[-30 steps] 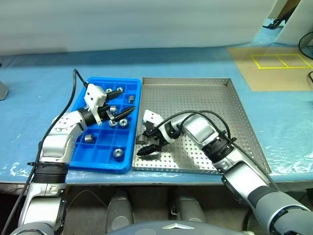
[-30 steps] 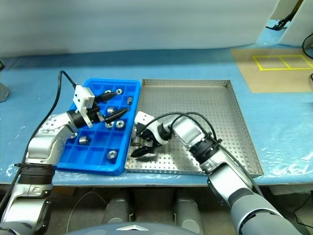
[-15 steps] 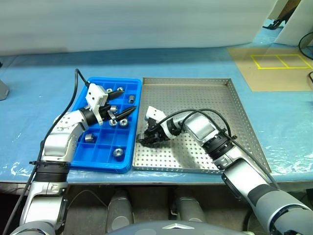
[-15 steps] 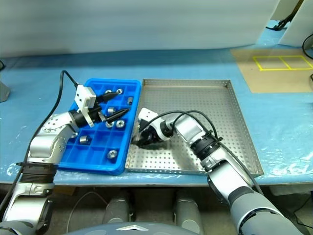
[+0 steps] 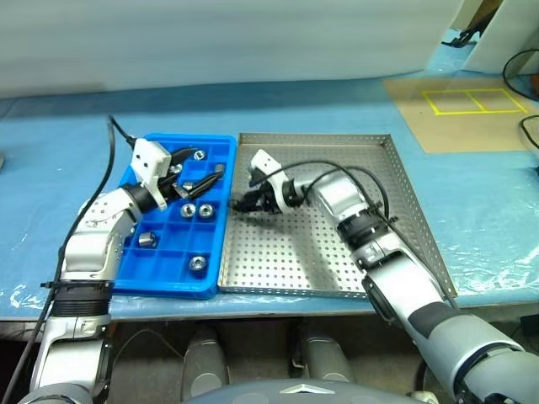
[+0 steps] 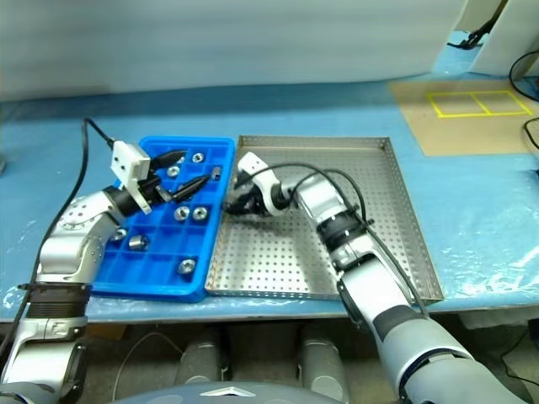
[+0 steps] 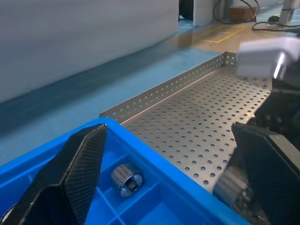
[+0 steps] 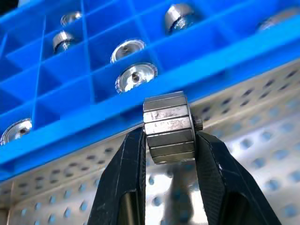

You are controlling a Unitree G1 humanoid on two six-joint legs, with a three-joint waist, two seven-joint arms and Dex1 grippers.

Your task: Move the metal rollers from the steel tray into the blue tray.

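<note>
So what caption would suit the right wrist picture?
Right tool pinching a metal roller above the steel tray, beside the blue tray.

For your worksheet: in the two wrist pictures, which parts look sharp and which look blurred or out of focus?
Right wrist view: the metal roller between the fingers is sharp, while the steel tray holes behind are soft. Left wrist view: the roller in the blue tray is crisp, and the right gripper is a blur.

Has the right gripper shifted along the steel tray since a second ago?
Yes. The right gripper went from the steel tray's near-left corner toward its far rim.
</note>
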